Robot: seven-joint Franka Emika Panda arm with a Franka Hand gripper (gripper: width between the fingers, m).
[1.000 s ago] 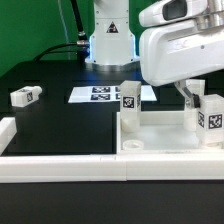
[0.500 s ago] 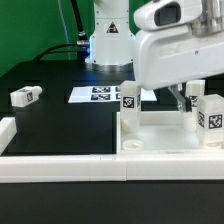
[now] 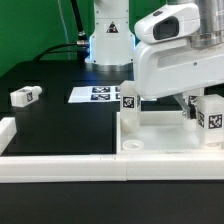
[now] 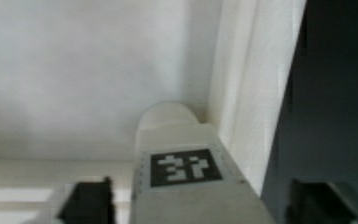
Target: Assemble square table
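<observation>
At exterior view's right, leg [image 3: 211,112]: likely light, rigid, smooth plastic; grip flat sides; gripper [image 4: 206,200] jaws apart, straddling it.

Glossy white arm [image 3: 172,62], black cables [image 3: 68,22], dark fingers [image 4: 91,205]

Shows a white leg [image 4: 181,135] in the middle, rounded at its far end, with a black-and-white tag [image 4: 186,167] on the face toward the camera. Stands upright on the white square panel [image 4: 69,70], close by the panel's edge. Beyond that edge, black table [image 4: 345,90]. Flanks the leg with the dark fingers [image 4: 91,203] of the gripper [image 4: 202,205], one on each side, a gap between each and the leg; jaws apart, not touching it.
</observation>
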